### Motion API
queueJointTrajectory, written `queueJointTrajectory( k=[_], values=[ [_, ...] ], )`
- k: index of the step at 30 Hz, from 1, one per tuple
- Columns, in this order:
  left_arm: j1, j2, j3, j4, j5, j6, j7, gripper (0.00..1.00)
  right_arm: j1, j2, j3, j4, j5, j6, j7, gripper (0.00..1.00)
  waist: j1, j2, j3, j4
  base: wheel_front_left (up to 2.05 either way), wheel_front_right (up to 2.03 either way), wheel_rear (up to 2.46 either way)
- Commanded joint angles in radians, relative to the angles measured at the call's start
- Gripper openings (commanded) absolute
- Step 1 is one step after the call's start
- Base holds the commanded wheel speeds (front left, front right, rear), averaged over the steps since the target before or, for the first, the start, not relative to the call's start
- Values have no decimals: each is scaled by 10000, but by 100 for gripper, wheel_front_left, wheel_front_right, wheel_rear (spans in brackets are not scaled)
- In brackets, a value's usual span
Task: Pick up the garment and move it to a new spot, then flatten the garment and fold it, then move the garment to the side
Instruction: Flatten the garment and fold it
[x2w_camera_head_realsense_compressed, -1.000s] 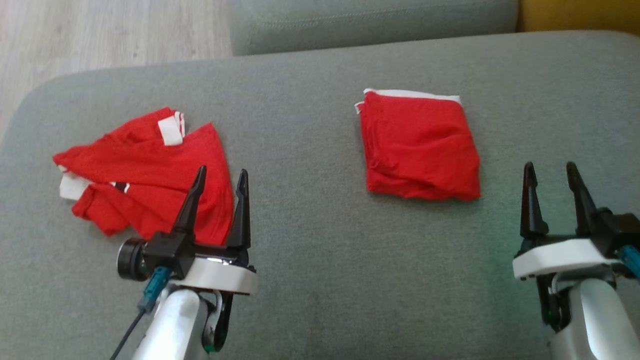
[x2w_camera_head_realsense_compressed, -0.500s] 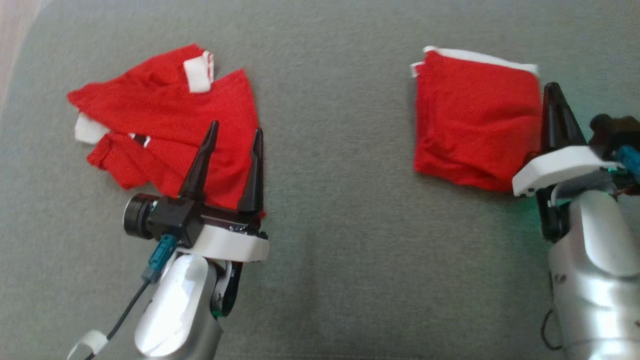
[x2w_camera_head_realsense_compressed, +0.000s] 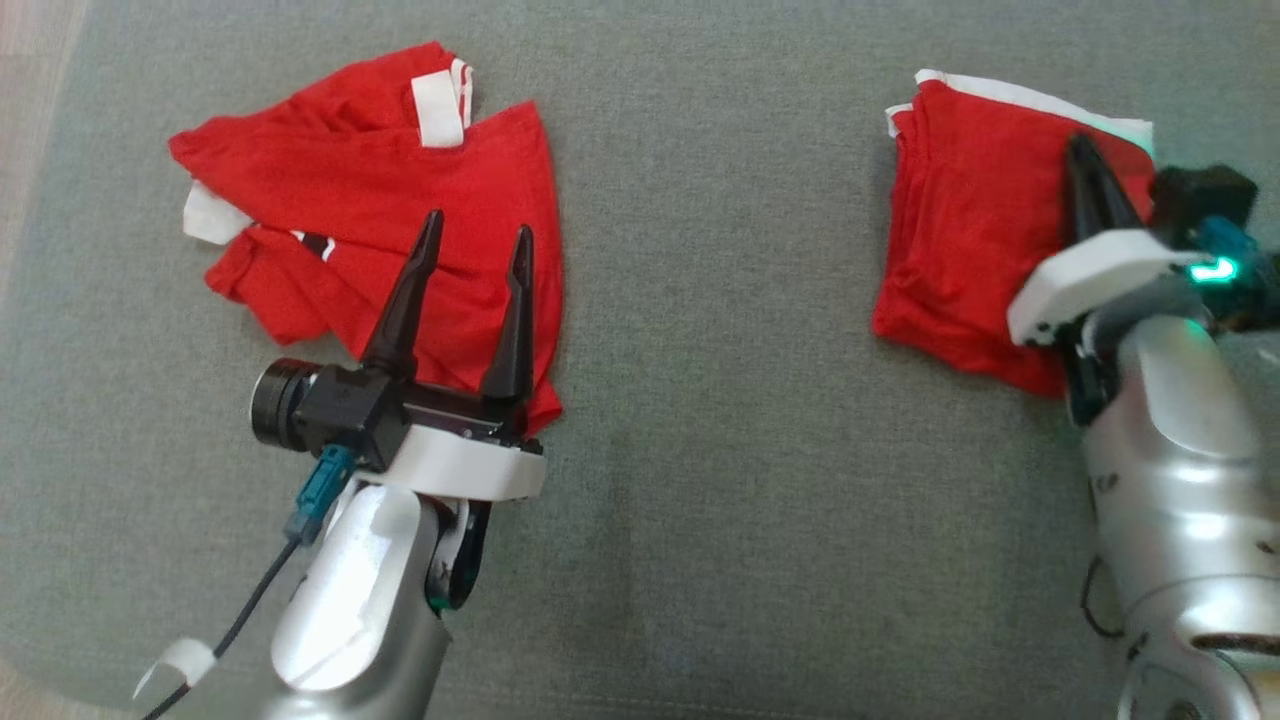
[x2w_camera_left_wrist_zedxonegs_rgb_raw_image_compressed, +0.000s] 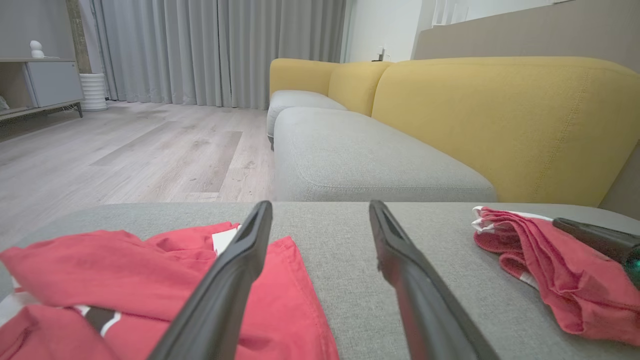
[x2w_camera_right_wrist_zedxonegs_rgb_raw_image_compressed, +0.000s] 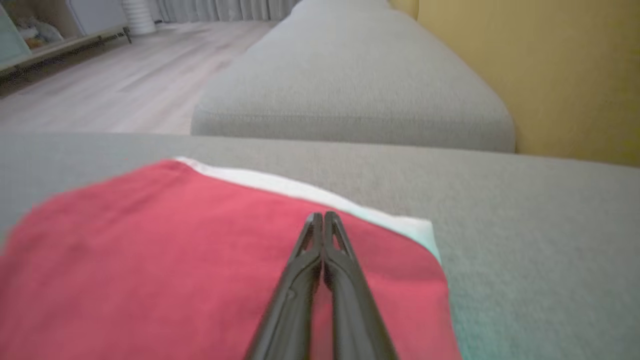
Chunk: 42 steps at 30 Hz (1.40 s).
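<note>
Nearest, along the front edge of the grey cushion (x2w_camera_head_realsense_compressed: 700, 520): bare fabric and plenty of sliding room between the two arms. Next, on the left, the left tool (x2w_camera_head_realsense_compressed: 479, 222), released, fingers spread wide over the near right corner of a crumpled red garment (x2w_camera_head_realsense_compressed: 330, 190), grasping nothing. On the right, the right tool (x2w_camera_head_realsense_compressed: 1080, 150), clenched, fingers pressed together with no cloth seen between them, lying across the right part of the folded garment (x2w_camera_head_realsense_compressed: 950, 220), resting on it or just above; cannot tell which. Folded garment itself: toward the cushion's far right, well apart from the crumpled one, a squarish red stack with a white band (x2w_camera_head_realsense_compressed: 1030, 98) along its far edge. Judged light, soft and limp, several loose layers, likely to slump or unfold if lifted by a single layer; not fragile, yet apt to drag and bunch on the woven cushion when pushed. Best hold, probably: pinch through the whole stack at a thick folded edge, or press flat and slide. Open grey room to the right and beyond the white band toward the far edge; left side taken by the other garment, close to the cushion's left edge. Farther off, a second grey seat (x2w_camera_left_wrist_zedxonegs_rgb_raw_image_compressed: 360, 155), yellow backrest (x2w_camera_left_wrist_zedxonegs_rgb_raw_image_compressed: 500, 115), wooden floor (x2w_camera_left_wrist_zedxonegs_rgb_raw_image_compressed: 125, 145).
</note>
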Motion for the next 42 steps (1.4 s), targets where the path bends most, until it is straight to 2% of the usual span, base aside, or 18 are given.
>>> queueJointTrajectory(
  k=[1, 4, 8, 10, 15, 19, 23, 27, 28, 29, 35, 42],
  values=[
    [-188, 45, 267, -294, -80, 72, -51, 100, -465, 267, 492, -341, 96, -7, -185, 0, 0, 0, -116, -64, 0, 0, 0],
    [-159, 43, 255, -290, -90, 73, -51, 100, -597, 334, 1165, -176, 363, -7, -218, 0, 0, 0, -187, -75, 0, 0, 0],
    [-220, 40, 176, -299, -123, 56, -51, 100, -605, 343, 2807, 531, 1329, -7, -207, 0, 0, 0, -180, -20, 0, 0, 0],
    [-242, 40, 132, -311, -163, 76, -51, 100, -541, 345, 3528, 1113, 1546, -7, 131, 0, 0, 0, -186, -11, 0, 0, 0],
    [-227, 39, 79, -277, -192, 115, -51, 100, -451, 346, 4485, 1720, 2183, -7, 421, 0, 0, 0, -281, -66, 0, 0, 0],
    [-138, 39, 178, -198, -157, 120, -51, 100, -390, 346, 4585, 1768, 2602, -7, 64, 0, 0, 0, -537, -243, 0, 0, 0],
    [65, 39, 350, -135, -110, 102, -51, 100, -192, 347, 4134, 1136, 3146, -7, -204, 0, 0, 0, -957, -519, 0, 0, 0],
    [279, 158, 458, -214, 207, 125, -51, 100, 568, 347, 3103, -970, 3204, -7, -224, 0, 0, 0, -1343, -880, 0, 0, 0],
    [353, 177, 501, -239, 275, 147, -51, 100, 897, 347, 2830, -1501, 3086, -7, -225, 84, 0, 0, -1433, -970, 0, 0, 0],
    [436, 177, 557, -244, 286, 148, -51, 100, 1252, 347, 2659, -1921, 2998, -7, -225, 100, 0, 0, -1525, -1056, 0, 0, 0],
    [901, 232, 845, -100, 482, 115, -51, 100, 3369, 347, 2000, -4541, 2711, -7, -228, 100, 0, 0, -1923, -1595, 0, 0, 0],
    [1221, 202, 1038, 240, 623, 27, -51, 100, 4803, 348, 2092, -5663, 2834, -7, -228, 100, 0, 0, -2071, -1814, 0, 0, 0]
  ],
)
